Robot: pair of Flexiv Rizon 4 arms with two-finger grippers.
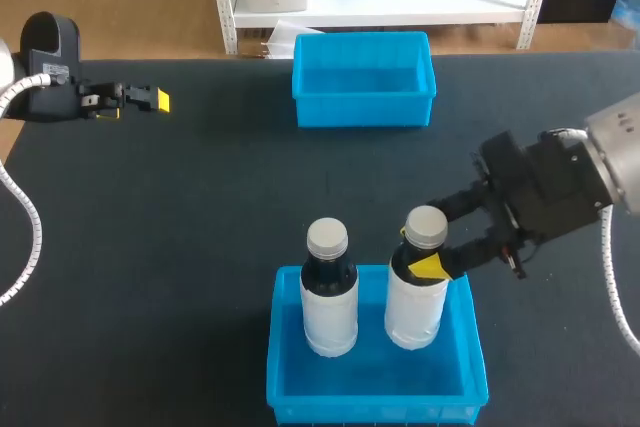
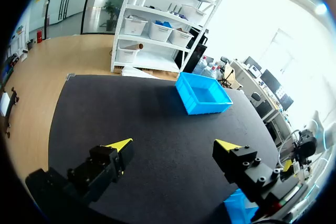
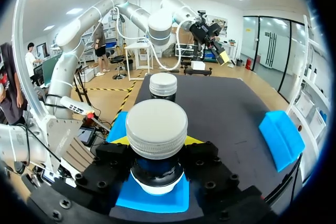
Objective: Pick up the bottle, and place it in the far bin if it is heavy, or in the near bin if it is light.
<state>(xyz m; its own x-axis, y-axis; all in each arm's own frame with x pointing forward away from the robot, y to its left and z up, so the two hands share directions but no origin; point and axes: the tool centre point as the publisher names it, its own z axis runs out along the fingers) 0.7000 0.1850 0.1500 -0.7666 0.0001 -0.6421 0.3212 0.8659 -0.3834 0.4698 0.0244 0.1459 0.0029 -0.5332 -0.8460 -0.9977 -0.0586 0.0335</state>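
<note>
The bottle (image 1: pixel 418 292) stands upright in the near bin (image 1: pixel 278 347), at the lower middle of the head view, on the bin's right side. The right gripper (image 1: pixel 432 242) comes in from the right edge of the frame and is clamped on the bottle just under its grey cap (image 1: pixel 427 226). In the right wrist view a yellow-tipped finger presses against each side of the neck.

A second bottle (image 1: pixel 329 297) of the same kind stands upright just beside it, to its left in the same bin; the two look slightly apart.

The far bin (image 1: pixel 363 82), also blue, sits at the upper middle of the head view, well apart from the near one.

The left gripper (image 1: pixel 150 99) hangs over the dark table (image 1: pixel 200 197) at the upper left of the head view. Its fingers (image 2: pixel 119 148) are spread wide, with only bare tabletop between them in the left wrist view.
</note>
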